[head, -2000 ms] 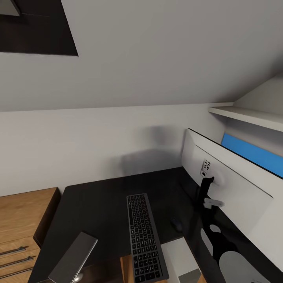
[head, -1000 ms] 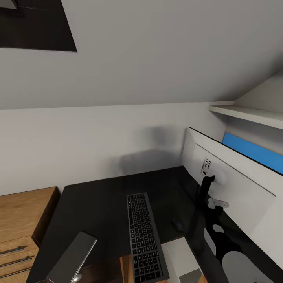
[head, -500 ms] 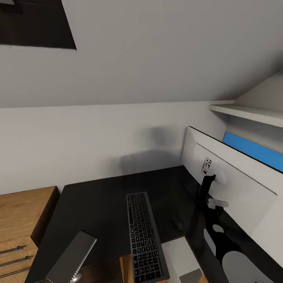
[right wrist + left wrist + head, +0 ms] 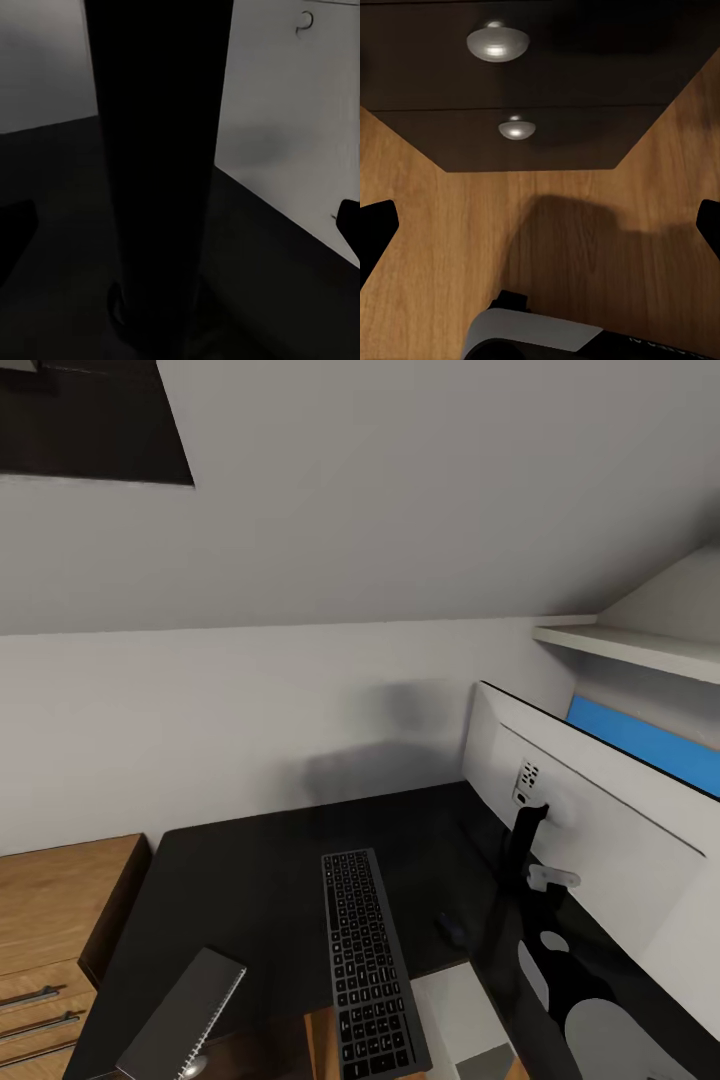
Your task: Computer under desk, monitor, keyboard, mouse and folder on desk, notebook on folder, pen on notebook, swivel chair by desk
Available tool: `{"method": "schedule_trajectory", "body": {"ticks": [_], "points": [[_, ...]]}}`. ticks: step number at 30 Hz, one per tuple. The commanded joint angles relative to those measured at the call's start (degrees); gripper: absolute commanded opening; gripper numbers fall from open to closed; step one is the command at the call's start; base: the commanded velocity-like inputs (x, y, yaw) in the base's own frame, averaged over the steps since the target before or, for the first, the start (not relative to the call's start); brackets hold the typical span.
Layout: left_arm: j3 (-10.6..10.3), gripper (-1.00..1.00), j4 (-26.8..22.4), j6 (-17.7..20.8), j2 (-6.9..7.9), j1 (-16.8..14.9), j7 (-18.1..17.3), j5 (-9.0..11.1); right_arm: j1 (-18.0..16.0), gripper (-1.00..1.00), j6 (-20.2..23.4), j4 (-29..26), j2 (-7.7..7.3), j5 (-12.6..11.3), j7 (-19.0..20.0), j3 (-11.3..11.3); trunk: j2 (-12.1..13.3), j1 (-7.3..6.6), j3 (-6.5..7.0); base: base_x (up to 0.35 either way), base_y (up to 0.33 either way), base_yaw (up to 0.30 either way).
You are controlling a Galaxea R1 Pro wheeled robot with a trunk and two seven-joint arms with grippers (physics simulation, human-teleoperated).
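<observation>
**Desk half set, folder not yet moved**

I see the keyboard [image 4: 370,960] at lower centre of the black desk [image 4: 250,880], the mouse [image 4: 450,930] just right of it, and the monitor [image 4: 590,830] turned back-first at right. Folder, notebook, pen and chair remain, I judge. Both grippers' jaws stand wide, holding nothing.

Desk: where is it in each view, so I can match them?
Head view: desk, black top across the lower middle.
Left wrist view: its drawer unit with round knobs.
Right wrist view: its dark top, under the monitor stand.
Shared landmark: that stand, right of centre in the head view.
</observation>
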Motion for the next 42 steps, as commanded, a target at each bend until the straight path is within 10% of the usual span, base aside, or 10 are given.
{"method": "schedule_trajectory", "body": {"ticks": [1,42], "points": [[0.1,1.0,-0.1,-0.1,-0.04,0.0,-0.1,0.3,-0.1,1.0,-0.2,0.1,0.03,0.6,-0.2,-0.2,-0.1,0.01,-0.06,0.0,0.0,0.0],[0.3,1.0,-0.1,-0.2,-0.03,0.0,-0.1,0.4,-0.1,1.0,-0.2,0.1,0.03,0.6,-0.1,-0.2,-0.1,0.01,-0.06,0.047,0.0,0.0]]}}
